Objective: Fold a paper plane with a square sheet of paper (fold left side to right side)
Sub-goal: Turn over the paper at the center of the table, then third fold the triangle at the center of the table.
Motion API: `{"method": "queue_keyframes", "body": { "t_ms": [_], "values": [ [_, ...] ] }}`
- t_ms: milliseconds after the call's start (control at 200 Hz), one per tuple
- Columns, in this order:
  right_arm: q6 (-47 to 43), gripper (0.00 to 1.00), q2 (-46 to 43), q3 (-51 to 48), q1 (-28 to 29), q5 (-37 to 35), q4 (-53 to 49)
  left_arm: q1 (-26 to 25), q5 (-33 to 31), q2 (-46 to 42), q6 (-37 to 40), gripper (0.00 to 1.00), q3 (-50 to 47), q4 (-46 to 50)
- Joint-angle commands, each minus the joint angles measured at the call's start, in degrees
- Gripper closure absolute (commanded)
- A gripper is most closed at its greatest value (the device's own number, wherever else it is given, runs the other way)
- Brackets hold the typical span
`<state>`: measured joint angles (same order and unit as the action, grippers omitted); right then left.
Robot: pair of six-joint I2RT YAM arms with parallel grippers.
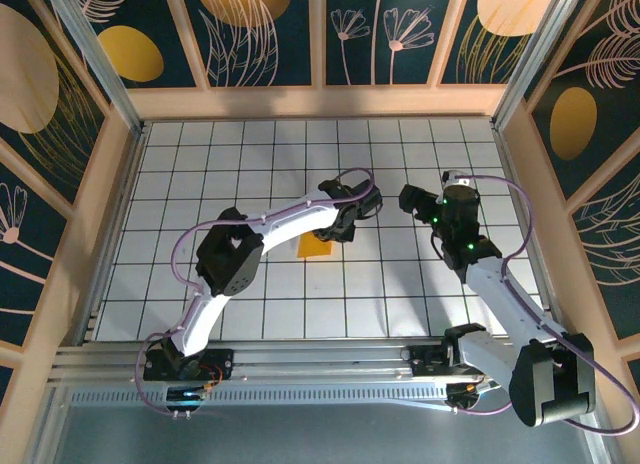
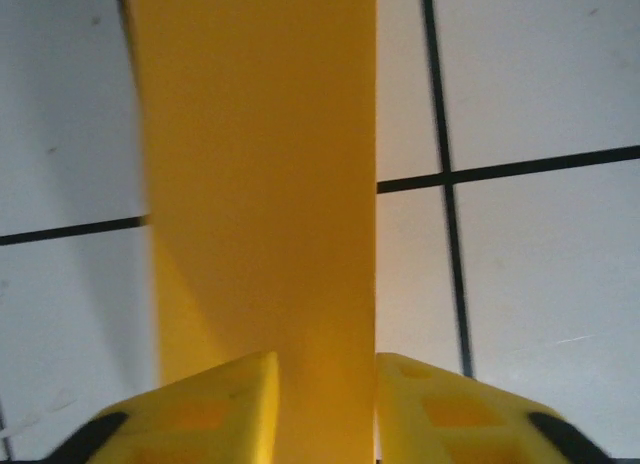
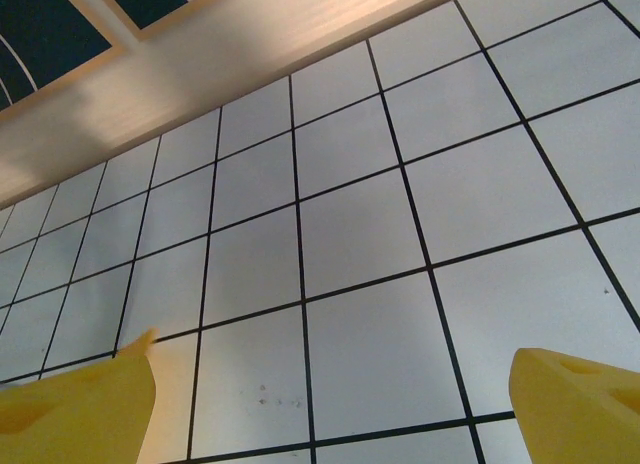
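A white tabletop (image 1: 260, 154) ruled into square tiles by thin black lines fills the middle of the overhead view. It is boxed in by pale wooden framing (image 1: 320, 101) and dark blue wall panels (image 1: 200, 59) printed with golden ovals and line-drawn plants. A ribbed aluminium rail (image 1: 330, 359) runs along the bottom edge where both arm bases are bolted. The thin orange-yellow sheet of paper (image 1: 315, 248) lies just left of the frame's centre, and only a small corner shows beside the black left gripper (image 1: 345, 219), which covers the rest. In the left wrist view the sheet (image 2: 260, 184) appears as a tall narrow band running from the top edge down between the two yellow fingers (image 2: 225, 409). Both its ends are cut off, so its full outline cannot be made out. The jaws stand slightly apart with the paper seen through the gap, and whether the tips touch it is hard to tell. The right gripper (image 1: 412, 199) sits right of centre, well apart from the sheet. In its own view, the right gripper (image 3: 330, 349) has its yellow fingers (image 3: 80, 404) spread wide at the lower corners over bare tiles.
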<state>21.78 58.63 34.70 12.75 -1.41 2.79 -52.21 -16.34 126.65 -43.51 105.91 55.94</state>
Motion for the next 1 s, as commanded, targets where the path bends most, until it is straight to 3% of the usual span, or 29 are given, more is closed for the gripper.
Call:
{"method": "queue_keyframes", "body": {
  "t_ms": [0,180,455,701,996],
  "values": [
    [0.64,0.08,0.94,-0.21,-0.95,2.93,0.65,1.45,8.19,-0.68,2.90,0.63,2.37,-4.18],
    [2.62,0.09,3.49,1.86,-1.36,10.74,-0.75,5.38,17.32,-8.31,3.70,0.59,-5.33,-16.89],
    [11.63,0.40,16.09,4.67,0.45,30.82,3.47,14.06,26.71,-26.81,-0.83,0.54,-31.42,-43.07],
    [12.14,0.65,33.66,15.97,11.39,29.36,-1.03,22.97,28.16,-40.81,-7.23,0.46,-51.48,-60.33],
    [11.62,0.91,48.68,28.60,17.59,26.01,-4.66,27.33,20.91,-50.51,-7.78,0.30,-62.34,-62.25]
  ]
}}
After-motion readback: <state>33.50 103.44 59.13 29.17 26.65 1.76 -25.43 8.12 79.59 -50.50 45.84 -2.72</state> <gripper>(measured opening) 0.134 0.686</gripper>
